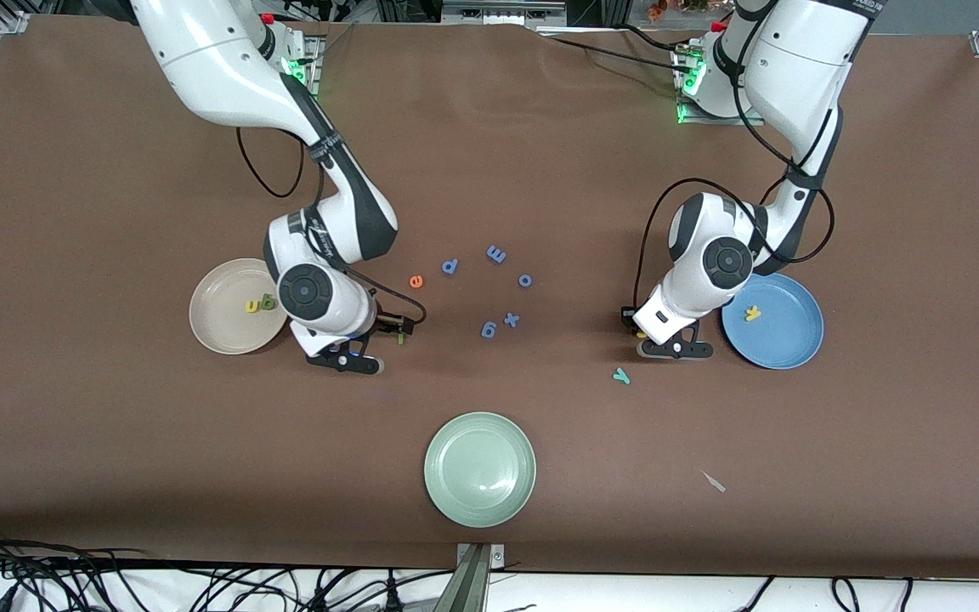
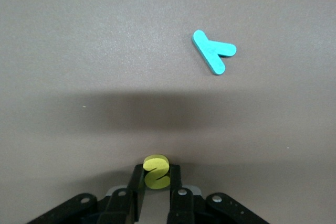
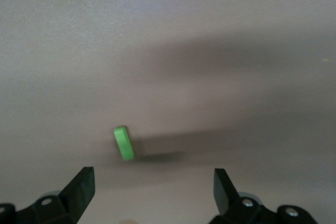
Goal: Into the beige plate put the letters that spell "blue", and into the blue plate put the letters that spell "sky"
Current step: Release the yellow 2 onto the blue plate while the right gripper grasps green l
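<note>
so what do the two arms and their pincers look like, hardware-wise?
Both arms have glossy white shells with dark grey joint sections and round grey caps at the wrist. Black cables loop along each forearm, and green lights glow at the bases. The left pincer and right pincer are black, with flat black fingers on bolted mounts.

The u (image 1: 252, 305) and b (image 1: 268, 301) lay in one plate (image 1: 205, 319), the k (image 1: 752, 314) in another (image 1: 795, 340); the y (image 1: 621, 376) sat on the counter (image 1: 116, 425) at eight o'clock from the latter.
</note>
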Controlling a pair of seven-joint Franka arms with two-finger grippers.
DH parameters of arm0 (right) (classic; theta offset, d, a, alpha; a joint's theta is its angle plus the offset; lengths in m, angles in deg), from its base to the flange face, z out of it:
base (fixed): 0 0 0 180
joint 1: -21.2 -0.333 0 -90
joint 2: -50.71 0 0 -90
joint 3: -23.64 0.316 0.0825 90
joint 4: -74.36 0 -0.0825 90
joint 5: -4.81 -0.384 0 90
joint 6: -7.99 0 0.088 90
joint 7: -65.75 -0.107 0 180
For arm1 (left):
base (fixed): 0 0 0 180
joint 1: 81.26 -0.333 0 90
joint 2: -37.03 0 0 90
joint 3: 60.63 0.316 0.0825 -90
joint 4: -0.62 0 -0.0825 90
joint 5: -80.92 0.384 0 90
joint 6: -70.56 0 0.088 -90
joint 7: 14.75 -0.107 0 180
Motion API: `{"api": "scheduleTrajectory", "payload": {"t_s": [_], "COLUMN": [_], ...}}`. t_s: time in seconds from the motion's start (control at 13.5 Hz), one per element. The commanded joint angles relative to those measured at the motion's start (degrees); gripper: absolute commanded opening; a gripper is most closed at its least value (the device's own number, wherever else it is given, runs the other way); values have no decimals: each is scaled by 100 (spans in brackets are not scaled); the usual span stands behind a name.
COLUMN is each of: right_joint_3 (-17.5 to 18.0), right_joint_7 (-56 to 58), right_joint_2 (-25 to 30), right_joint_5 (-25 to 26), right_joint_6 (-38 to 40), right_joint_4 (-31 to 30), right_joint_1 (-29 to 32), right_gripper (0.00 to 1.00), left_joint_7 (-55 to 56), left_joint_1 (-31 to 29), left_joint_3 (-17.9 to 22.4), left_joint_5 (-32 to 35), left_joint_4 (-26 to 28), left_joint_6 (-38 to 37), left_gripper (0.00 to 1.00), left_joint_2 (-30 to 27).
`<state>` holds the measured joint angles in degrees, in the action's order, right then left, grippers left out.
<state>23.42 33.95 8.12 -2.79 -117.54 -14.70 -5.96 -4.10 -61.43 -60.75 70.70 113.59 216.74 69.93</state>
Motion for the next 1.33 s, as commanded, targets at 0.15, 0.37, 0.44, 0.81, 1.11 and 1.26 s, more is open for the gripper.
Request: {"api": "scheduleTrajectory", "payload": {"t_s": [0.15, 0.37, 0.44, 0.81, 1.11, 1.26], "right_joint_3": [21, 21, 30, 30, 30, 21], "right_joint_7": [-125, -160, -160, -264, -468, -459], "right_joint_2": [-407, -452, -478, -504, -443, -286], "right_joint_5": [-76, -76, -76, -102, -190, -190], "right_joint_6": [-120, -165, -165, -200, -376, -166], "right_joint_4": [372, 372, 372, 363, 363, 363], "right_joint_1": [-79, -114, -114, -114, -140, -132], "right_gripper": [100, 91, 83, 0, 0, 0], "left_joint_7": [-534, -1720, -2141, -2787, -2761, -2473], "left_joint_1": [-662, -1410, -1560, -1851, -1729, -1492], "left_joint_3": [30, 30, 38, 109, 91, 83], "left_joint_5": [327, 328, 328, 319, 231, 214], "left_joint_4": [154, 408, 522, 691, 647, 568], "left_joint_6": [-677, -899, -899, -899, -890, -847], "left_gripper": [18, 18, 19, 71, 74, 74], "left_joint_2": [-774, -1101, -1162, -1145, -1154, -1137]}}
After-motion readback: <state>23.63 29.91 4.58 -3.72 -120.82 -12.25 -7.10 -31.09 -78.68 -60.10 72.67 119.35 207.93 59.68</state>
